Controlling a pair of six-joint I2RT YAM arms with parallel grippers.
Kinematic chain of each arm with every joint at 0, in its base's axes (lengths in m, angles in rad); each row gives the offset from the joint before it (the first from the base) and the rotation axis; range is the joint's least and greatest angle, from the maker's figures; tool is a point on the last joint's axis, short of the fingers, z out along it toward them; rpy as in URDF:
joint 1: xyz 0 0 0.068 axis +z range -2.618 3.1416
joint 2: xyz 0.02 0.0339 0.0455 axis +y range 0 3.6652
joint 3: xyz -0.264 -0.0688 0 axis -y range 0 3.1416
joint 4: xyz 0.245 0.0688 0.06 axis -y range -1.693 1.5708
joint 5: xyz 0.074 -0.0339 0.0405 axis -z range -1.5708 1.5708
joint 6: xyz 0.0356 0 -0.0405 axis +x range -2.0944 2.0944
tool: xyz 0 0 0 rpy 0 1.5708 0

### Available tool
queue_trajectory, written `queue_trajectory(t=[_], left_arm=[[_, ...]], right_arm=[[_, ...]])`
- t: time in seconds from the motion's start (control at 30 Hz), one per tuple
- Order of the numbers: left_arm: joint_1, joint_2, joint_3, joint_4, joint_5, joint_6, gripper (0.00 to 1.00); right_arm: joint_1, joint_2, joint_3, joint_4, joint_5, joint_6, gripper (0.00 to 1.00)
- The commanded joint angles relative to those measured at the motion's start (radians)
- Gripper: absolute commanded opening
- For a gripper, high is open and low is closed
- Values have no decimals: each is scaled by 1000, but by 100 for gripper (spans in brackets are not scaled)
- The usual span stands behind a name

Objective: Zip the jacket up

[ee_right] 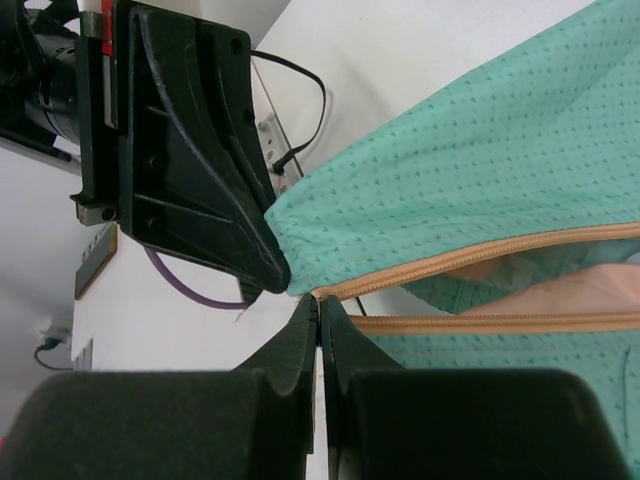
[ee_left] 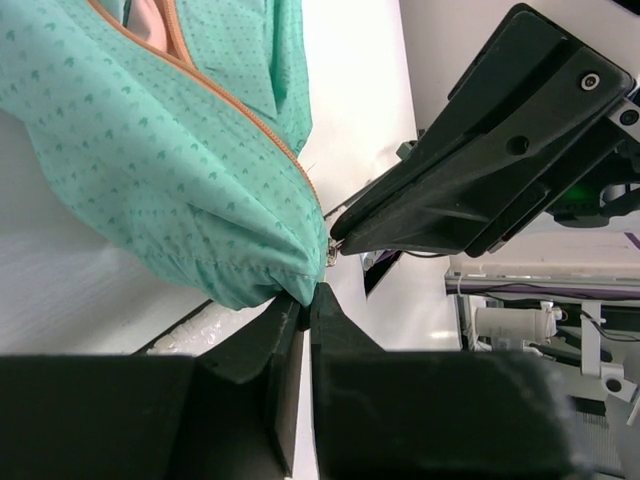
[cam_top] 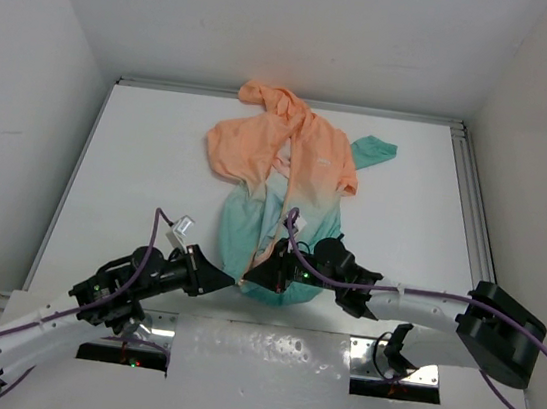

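the jacket (cam_top: 286,186) lies crumpled on the white table (cam_top: 137,166), peach hood at the far side and teal hem at the near edge, where both arms meet. the left gripper (ee_left: 308,295) is clamped on the hem's corner. just right of it, the right gripper (ee_right: 318,305) has its jaws pressed together at the bottom end of the zipper (ee_right: 480,255) (its orange tapes lie apart).

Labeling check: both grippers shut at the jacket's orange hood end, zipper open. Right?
No, not the hood end. The top external view shows the left gripper and right gripper shut at the jacket's teal hem. The zipper is open, as said.
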Motion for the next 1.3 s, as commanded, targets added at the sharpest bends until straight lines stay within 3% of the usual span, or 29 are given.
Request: queue_trajectory(t=[0.0, 0.17, 0.3, 0.7, 0.83, 0.97, 1.03, 1.07, 1.1, 1.27], left_arm=[[-7, 5, -11, 80, 17, -20, 7], [-6, 42, -34, 150, 41, -29, 27], [-7, 68, -36, 195, 40, -29, 32], [-7, 59, -71, 263, -6, -63, 16], [-7, 42, -87, 267, -8, -71, 0], [-7, 44, -91, 264, -6, -74, 0], [-7, 36, -93, 264, -9, -75, 0], [-7, 31, -93, 263, -11, -78, 0], [-6, 22, -96, 266, -15, -82, 0], [-7, 14, -99, 267, -22, -91, 0]], right_arm=[[4, -22, 1, 66, 23, 5, 0], [4, -19, 5, 71, 35, 16, 0], [4, -17, 7, 71, 32, 17, 0], [3, -26, -12, 75, 24, 21, 0], [3, -30, -15, 80, 32, 28, 0], [6, -28, -16, 89, 34, 33, 0], [9, -26, -13, 91, 29, 31, 5], [15, -28, -12, 88, 27, 27, 16], [16, -28, -10, 83, 30, 21, 19], [32, -20, -4, 68, 43, 16, 23]])
